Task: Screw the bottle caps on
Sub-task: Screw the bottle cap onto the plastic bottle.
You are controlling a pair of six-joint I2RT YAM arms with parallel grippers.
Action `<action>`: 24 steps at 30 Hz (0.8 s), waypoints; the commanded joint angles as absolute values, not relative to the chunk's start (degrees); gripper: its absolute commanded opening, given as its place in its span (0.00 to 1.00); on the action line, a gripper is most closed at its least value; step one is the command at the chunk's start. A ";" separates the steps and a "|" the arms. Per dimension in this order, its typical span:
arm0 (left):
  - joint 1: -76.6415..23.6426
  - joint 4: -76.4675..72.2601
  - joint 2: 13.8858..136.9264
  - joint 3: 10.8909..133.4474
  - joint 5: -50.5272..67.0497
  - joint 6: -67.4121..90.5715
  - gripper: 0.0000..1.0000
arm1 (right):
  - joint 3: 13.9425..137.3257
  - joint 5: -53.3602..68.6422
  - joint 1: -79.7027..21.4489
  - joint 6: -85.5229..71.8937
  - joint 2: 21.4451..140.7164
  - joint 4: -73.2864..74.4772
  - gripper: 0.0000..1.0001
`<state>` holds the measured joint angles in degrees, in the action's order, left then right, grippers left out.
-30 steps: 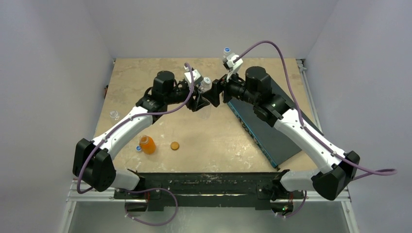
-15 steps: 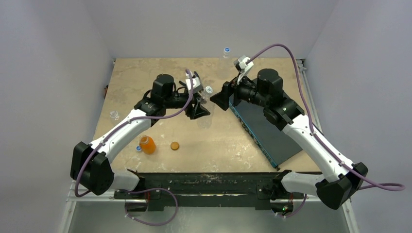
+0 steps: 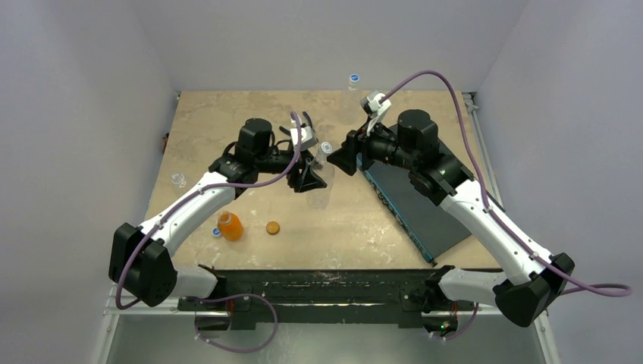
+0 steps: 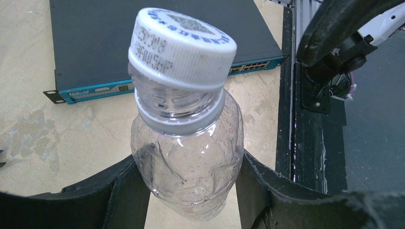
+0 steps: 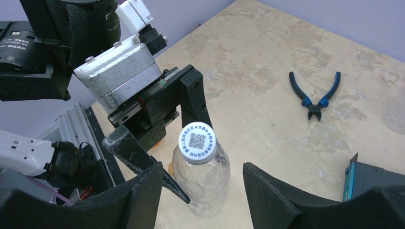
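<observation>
Left wrist close-up: black padded fingers [image 4: 119,195] of left end effector [image 4: 191,164] clamped on crinkled clear plastic bottle [image 4: 186,138], round ribbed white cap [image 4: 179,52] with printed top on its threaded neck. Beyond, over mottled beige tabletop [image 3: 227,121], right end effector [image 3: 337,155] gaping wide, touching nothing, just beside that cap.

You can see the base of the clear plastic bottle with the white cap [image 4: 188,157] from the left wrist. It ends just above the lower edge between the black fingers of the left gripper [image 4: 191,179].

From above, the right arm [image 3: 474,205] covers the far end of the dark flat box with the teal front strip [image 3: 413,212]. The squat orange bottle [image 3: 230,227] half hides a small blue cap [image 3: 215,233].

A tiny clear thing [image 3: 177,180] near the left edge of the table [image 3: 227,114] is too small to name. In the right wrist view, a blurred clear shape [image 5: 395,112] is cut off at the right edge.
</observation>
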<state>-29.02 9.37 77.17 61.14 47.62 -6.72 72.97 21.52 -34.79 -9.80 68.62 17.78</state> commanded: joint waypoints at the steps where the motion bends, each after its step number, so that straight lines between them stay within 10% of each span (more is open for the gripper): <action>1: -29.35 8.96 75.49 61.17 49.88 -8.00 0.00 | 75.06 17.45 -35.86 -8.92 68.15 16.77 0.65; 24: -29.62 9.31 76.54 61.79 50.69 -7.74 0.00 | 78.11 10.78 -40.70 -7.93 71.40 15.05 0.53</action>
